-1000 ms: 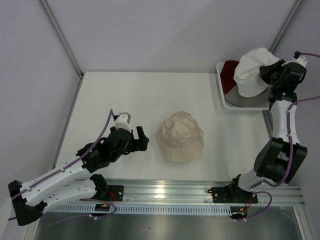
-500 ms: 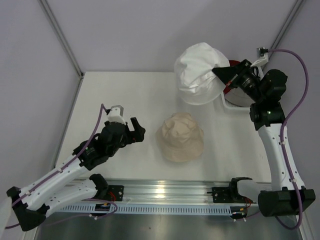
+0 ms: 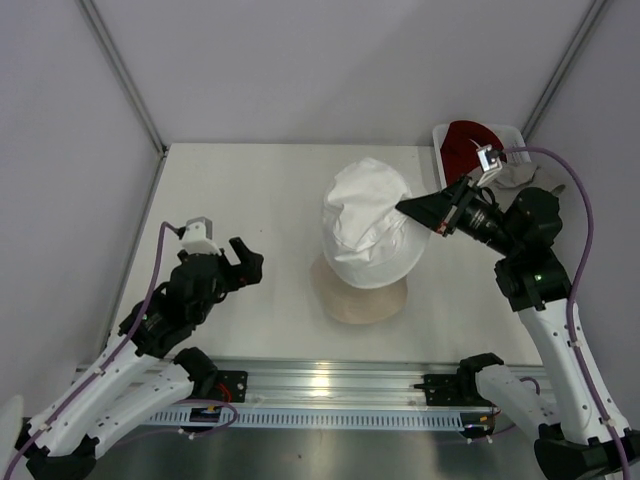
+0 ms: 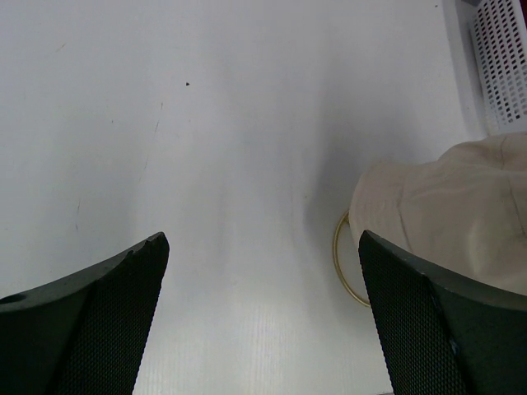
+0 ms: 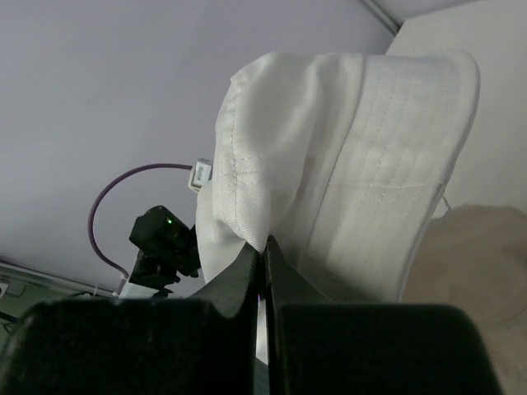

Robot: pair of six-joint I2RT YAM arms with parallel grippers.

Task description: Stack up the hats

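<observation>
My right gripper (image 3: 405,210) is shut on the brim of the white hat (image 3: 368,225) and holds it in the air just over the beige hat (image 3: 358,306), which rests at the table's middle. In the right wrist view the pinched white hat (image 5: 346,148) hangs from the right gripper (image 5: 265,243), with the beige hat (image 5: 473,255) below. A dark red hat (image 3: 468,140) lies in the basket at the back right. My left gripper (image 3: 245,265) is open, empty, left of the beige hat (image 4: 461,206); its wrist view shows the left gripper (image 4: 262,243) above bare table.
The white slatted basket (image 3: 440,135) stands at the back right corner, also seen as the basket (image 4: 502,66) in the left wrist view. A gold wire ring (image 4: 342,263) peeks out beneath the beige hat. Grey walls close the table's back and sides.
My right arm has swung the white hat from the basket leftward and up, to over the beige hat. The left arm has drawn back to the left, still open.
</observation>
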